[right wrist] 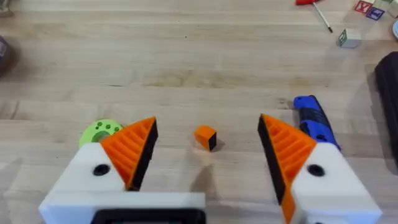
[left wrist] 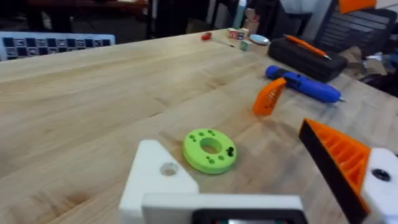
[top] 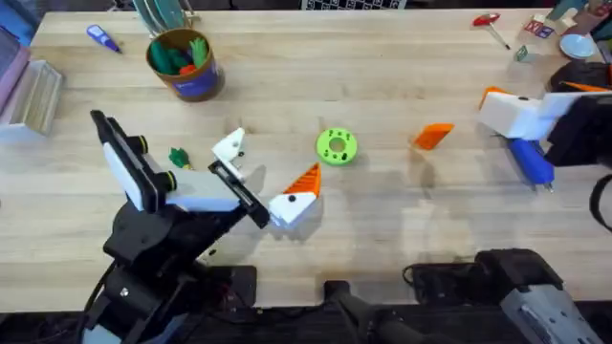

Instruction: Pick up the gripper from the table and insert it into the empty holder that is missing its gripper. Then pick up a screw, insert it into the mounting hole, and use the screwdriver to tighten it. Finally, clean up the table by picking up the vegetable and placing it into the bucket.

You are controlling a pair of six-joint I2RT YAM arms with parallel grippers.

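The orange gripper (right wrist: 205, 137) sat on the table well below the right gripper's (right wrist: 208, 140) wide-open fingers, touching neither; left gripper (top: 268, 177) also gaped open.

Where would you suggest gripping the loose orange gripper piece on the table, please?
Grip the gripper across its two flat side faces, near the thicker end, coming straight down from above. It lies alone on bare table, and the right gripper, fingers open, already frames it from above, so probably little repositioning is needed.
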